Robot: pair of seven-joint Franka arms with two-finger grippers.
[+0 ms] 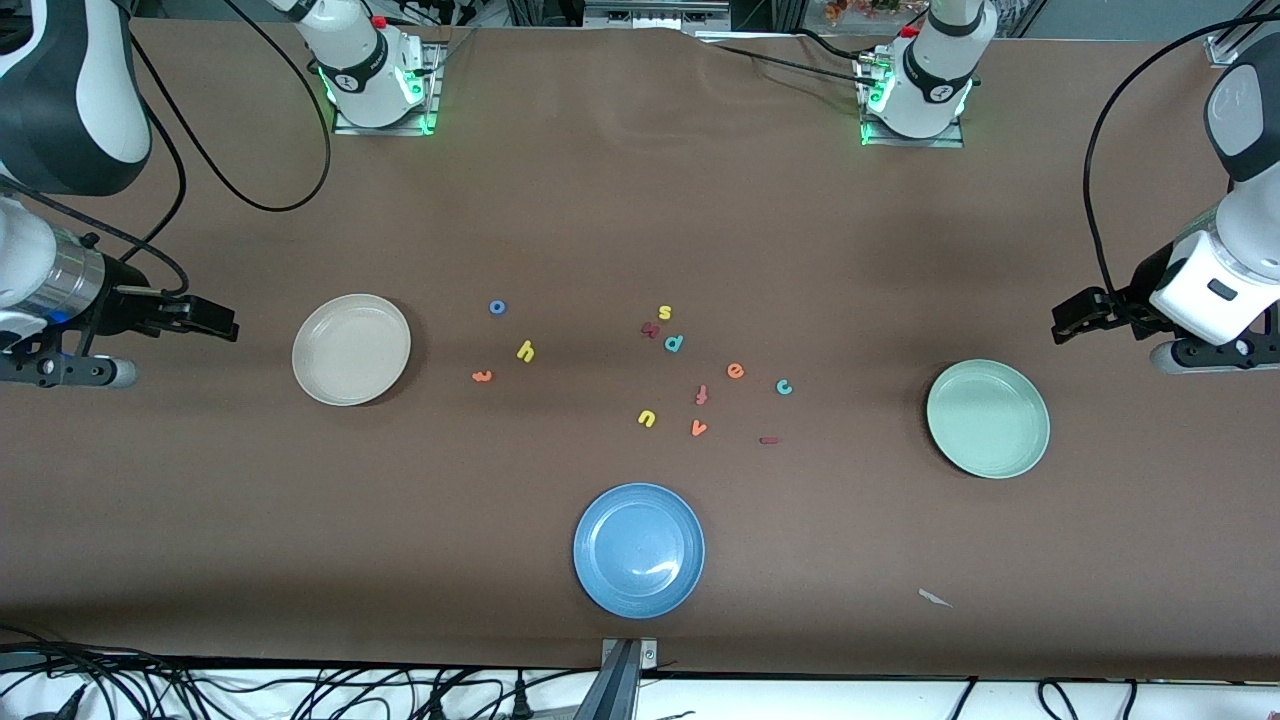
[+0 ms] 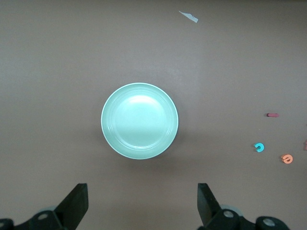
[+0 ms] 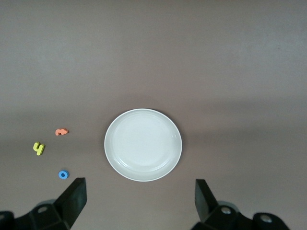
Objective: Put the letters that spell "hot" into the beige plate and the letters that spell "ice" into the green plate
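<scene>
The beige plate is bare. Beside it, toward the table's middle, lie the blue o, yellow h and orange t. The green plate is also bare. Toward the middle from it lie the orange e, teal c and dark red i. My right gripper hangs open over bare table beside the beige plate. My left gripper hangs open over bare table beside the green plate.
A blue plate sits near the front edge. Among the middle letters are a yellow s, a dark red zigzag, a teal p, a reddish f, a yellow u and an orange v. A white scrap lies near the front.
</scene>
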